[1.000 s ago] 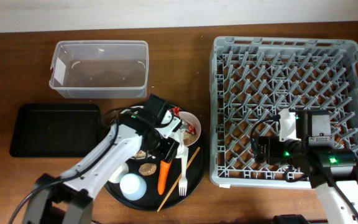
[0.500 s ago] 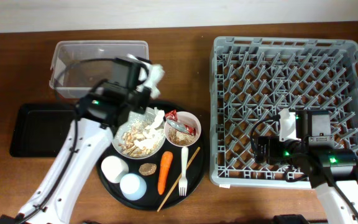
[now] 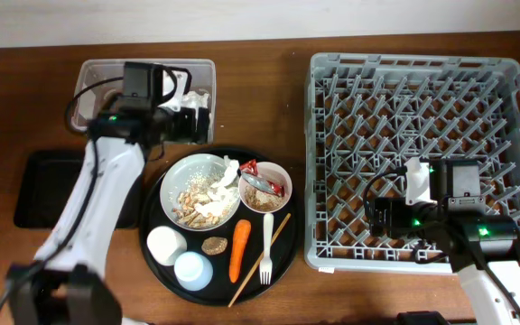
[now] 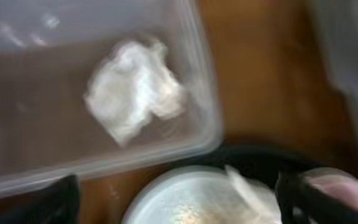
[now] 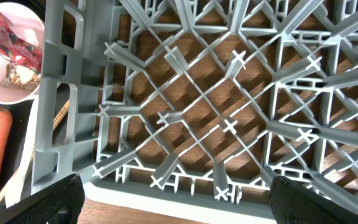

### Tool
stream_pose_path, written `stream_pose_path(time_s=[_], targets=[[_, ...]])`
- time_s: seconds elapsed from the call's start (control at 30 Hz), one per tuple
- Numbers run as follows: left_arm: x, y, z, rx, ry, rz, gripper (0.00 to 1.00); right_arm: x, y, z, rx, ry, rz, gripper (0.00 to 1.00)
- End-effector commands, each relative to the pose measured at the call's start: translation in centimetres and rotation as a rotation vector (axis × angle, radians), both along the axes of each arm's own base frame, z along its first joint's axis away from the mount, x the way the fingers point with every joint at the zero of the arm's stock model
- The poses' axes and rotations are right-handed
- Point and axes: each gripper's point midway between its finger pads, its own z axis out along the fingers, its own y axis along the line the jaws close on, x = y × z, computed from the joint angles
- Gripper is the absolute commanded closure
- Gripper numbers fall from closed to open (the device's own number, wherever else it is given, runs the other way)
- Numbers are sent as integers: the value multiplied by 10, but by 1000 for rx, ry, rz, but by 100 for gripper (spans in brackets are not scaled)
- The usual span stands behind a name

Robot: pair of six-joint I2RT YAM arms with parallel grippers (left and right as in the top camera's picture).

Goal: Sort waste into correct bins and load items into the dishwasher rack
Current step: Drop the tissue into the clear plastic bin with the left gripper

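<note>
Crumpled white tissue (image 4: 135,93) lies in the clear rectangular plastic tub (image 3: 147,63), whose long side runs left-right, below the left gripper (image 4: 176,196), fingers spread wide; the right gripper (image 5: 173,199), likewise spread, hangs over the grey plastic grid rack (image 3: 413,81).

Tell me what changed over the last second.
The left claw carried a white tissue from the round tray back to the clear tub and dropped it in; it is open now. The right claw over the rack and the plate stayed put.

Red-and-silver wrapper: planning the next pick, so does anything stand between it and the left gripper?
Nothing visible does. The wrapper lies exposed on top in the small bowl; the left gripper hangs open over the clear tub.
</note>
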Motion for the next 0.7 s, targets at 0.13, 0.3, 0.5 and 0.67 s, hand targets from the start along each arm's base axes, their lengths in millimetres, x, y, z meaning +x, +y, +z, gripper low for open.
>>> stream_pose_path(time_s=[0.13,0.3,0.5,0.67], targets=[[-116,-32,-92,29,475,-112,7,2,0,7,5,-17,-1,2],[-121,-30,-139,44,505,-107,32,2,0,7,5,-17,-1,2],[-119,-50,-150,52,475,-165,55,2,0,7,5,-17,-1,2],[-118,-48,-150,71,468,-162,99,3,0,7,5,-17,-1,2]])
